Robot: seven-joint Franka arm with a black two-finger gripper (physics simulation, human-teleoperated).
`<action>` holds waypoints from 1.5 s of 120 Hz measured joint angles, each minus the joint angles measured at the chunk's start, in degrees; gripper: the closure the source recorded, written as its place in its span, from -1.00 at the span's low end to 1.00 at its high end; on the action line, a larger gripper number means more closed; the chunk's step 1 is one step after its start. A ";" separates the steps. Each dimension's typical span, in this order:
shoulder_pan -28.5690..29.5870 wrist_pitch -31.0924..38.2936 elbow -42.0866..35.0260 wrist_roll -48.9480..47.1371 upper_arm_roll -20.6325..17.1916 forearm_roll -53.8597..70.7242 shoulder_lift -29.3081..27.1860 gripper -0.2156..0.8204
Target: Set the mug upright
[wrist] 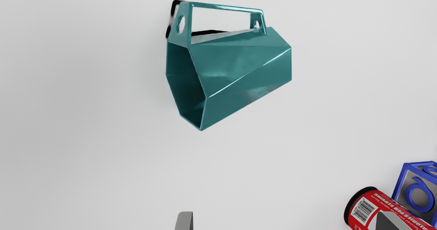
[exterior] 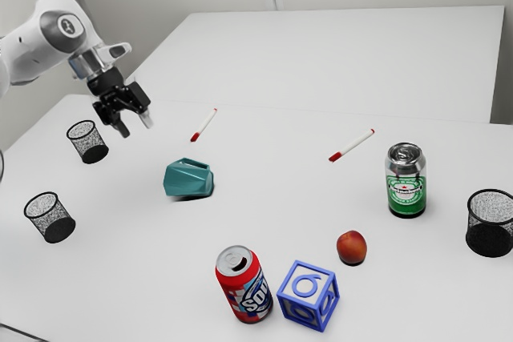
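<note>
One teal mug [wrist: 235, 69] is what we are after, and it lies on its side on the surface [exterior: 280, 222], so it has yet to be righted. We think its faceted wall gives it a flat bed and keeps it from rolling. Its open mouth faces away from the soda can [exterior: 244, 286]; we see bare teal walls inside the part that shows. Our gripper [exterior: 134, 124] hangs above the surface, apart from the mug, its fingers spread wide with nothing between them, likely to leave room for the mug's body or handle [wrist: 227, 7]. Righting it should call for a firm hold and a turn that brings the mouth up. Three mesh bins [exterior: 490, 223] stand upright, dark bases showing through; what the soda can holds, we cannot tell.
</note>
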 joint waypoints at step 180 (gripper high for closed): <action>5.28 14.69 -16.01 28.34 0.01 -35.02 9.76 -0.02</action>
